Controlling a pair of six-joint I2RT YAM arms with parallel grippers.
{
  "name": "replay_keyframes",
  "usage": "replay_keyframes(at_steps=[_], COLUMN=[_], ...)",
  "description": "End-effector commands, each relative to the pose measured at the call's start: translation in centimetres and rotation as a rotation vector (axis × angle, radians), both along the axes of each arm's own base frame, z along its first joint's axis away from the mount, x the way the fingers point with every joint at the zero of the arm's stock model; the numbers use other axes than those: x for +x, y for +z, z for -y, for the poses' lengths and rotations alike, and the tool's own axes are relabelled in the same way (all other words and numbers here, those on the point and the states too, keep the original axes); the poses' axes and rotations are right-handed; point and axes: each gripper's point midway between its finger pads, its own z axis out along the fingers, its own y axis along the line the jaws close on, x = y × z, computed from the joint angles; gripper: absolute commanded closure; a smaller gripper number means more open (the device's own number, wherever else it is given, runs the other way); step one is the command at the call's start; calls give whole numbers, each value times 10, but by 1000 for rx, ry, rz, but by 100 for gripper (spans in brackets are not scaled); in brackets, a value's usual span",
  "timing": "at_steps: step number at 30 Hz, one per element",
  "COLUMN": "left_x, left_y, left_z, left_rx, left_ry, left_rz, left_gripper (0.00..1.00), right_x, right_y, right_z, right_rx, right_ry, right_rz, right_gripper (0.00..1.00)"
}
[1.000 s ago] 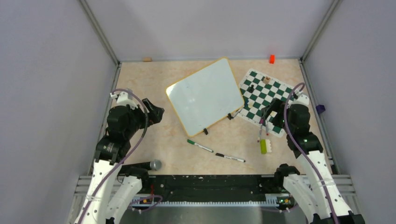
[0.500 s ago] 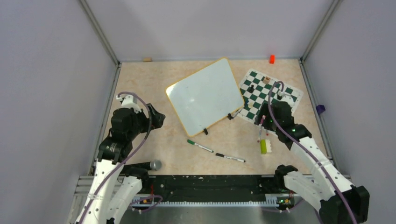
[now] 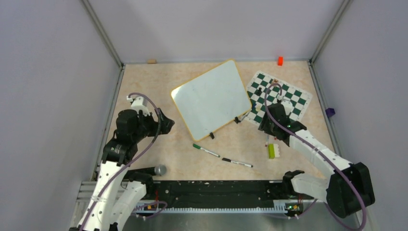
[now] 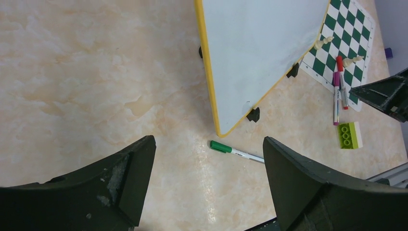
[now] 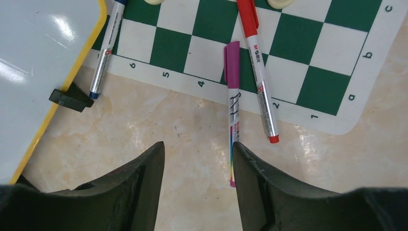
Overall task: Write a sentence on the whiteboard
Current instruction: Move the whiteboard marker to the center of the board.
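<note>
The whiteboard, white with a yellow rim and black clip feet, lies tilted at the table's middle; its surface is blank, no sentence shows. It also shows in the left wrist view and the right wrist view. My left gripper is open and empty, left of the board; in its wrist view a green-capped marker lies ahead. My right gripper is open and empty, low over the table by the chessboard's near edge. In its wrist view a purple marker, a red marker and a blue marker lie ahead.
A green-and-white chessboard with a few pieces lies right of the whiteboard. A green-capped marker and a black-capped marker lie near the front. A green brick, a microphone, an orange block are around.
My right gripper has come down and shifted slightly left at the chessboard's near edge by the markers. My left gripper has moved slightly right toward the whiteboard.
</note>
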Motion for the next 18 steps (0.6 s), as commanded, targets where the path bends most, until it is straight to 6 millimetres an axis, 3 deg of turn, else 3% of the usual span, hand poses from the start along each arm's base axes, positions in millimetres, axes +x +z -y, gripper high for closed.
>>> replay_keyframes(at_steps=[1, 7, 12, 18], left_x=[4, 0, -2, -2], left_y=[16, 17, 21, 21], left_z=[4, 5, 7, 5], left_rx=[-14, -29, -45, -42], left_ry=[-30, -32, -37, -23], left_rz=[80, 92, 113, 122], left_gripper=[13, 13, 14, 14], right_x=[26, 43, 62, 79], right_y=[15, 13, 11, -4], right_z=[-15, -25, -48, -73], right_rx=[96, 272, 387, 444], right_ry=[-144, -367, -377, -383], right_rz=[74, 86, 88, 20], right_gripper=[46, 49, 50, 53])
